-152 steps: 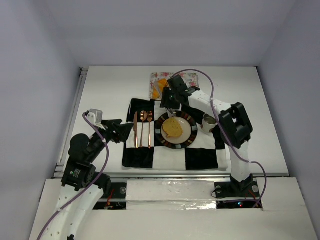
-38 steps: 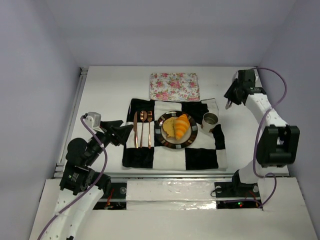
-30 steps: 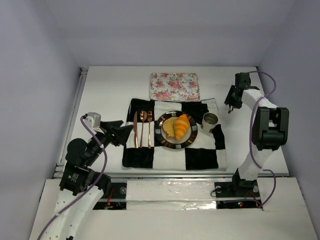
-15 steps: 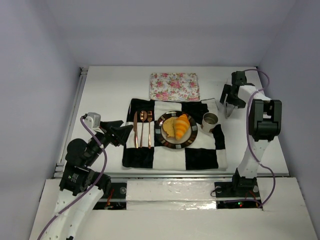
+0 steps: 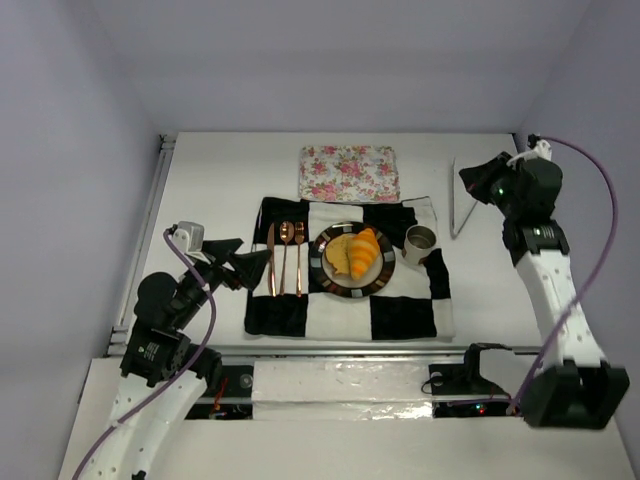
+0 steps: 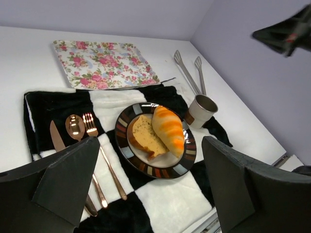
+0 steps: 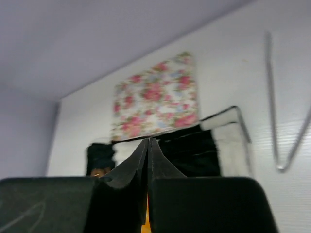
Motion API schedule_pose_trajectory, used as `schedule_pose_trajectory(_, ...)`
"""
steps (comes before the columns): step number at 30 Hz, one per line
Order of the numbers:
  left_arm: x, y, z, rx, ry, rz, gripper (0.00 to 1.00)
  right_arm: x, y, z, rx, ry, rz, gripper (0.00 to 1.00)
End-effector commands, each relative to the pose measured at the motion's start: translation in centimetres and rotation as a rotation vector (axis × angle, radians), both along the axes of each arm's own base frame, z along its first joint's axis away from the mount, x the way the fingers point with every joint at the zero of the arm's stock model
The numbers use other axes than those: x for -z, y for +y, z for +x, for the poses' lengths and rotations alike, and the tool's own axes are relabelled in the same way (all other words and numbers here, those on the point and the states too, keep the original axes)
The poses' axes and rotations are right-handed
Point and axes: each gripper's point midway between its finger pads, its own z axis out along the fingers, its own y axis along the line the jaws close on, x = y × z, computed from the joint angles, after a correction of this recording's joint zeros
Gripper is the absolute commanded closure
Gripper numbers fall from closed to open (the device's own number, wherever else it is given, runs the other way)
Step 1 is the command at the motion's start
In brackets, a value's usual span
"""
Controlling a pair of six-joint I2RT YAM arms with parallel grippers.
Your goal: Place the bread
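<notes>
Right pincer pressed closed; croissant and slice lie on plate.

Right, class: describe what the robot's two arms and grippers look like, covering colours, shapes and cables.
The left arm and right arm both have white links with black joints. A purple cable runs along each. The left gripper and right gripper have matte black, wedge-shaped fingers that taper to points.
</notes>
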Motion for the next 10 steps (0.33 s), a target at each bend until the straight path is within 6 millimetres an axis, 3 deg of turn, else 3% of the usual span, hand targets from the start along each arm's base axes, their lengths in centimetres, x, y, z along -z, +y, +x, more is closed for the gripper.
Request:
schedule_pose_trajectory(1,-0.8,-0.1,0.3,-0.003,-0.025,-0.011,0.14,-1.8,5.4,-3.9,-0.247,-0.073,0.115,1.0)
schedule_pose_trajectory(2,-0.9,0.0,0.3,-0.01,-0.029,-0.013,0.13,-3.4,6.2,-6.2,-0.282,-0.121,0.129,1.0)
schedule_pose_trajectory(5,-0.8,0.4,0.5,-0.036,-0.027,-0.014,0.13,-3.1,9.3,-10.4,-0.423,-0.126,0.179,1.0)
schedule_pose_trajectory(6,-0.9,0.4,0.4,-0.031,-0.032,-0.015,0.13,-4.0,10.2,-12.4,-0.468,-0.168,0.183,1.0)
schedule_pose_trajectory(7,-0.8,0.3,0.4,-0.028,-0.035,-0.016,0.13,-2.5,11.0,-13.3,-0.499,-0.144,0.193,1.0)
schedule_pose_trajectory(10,-0.5,0.2,0.6,-0.029,-0.021,-0.016,0.13,-1.2,13.8,-16.7,-0.603,-0.122,0.206,0.98)
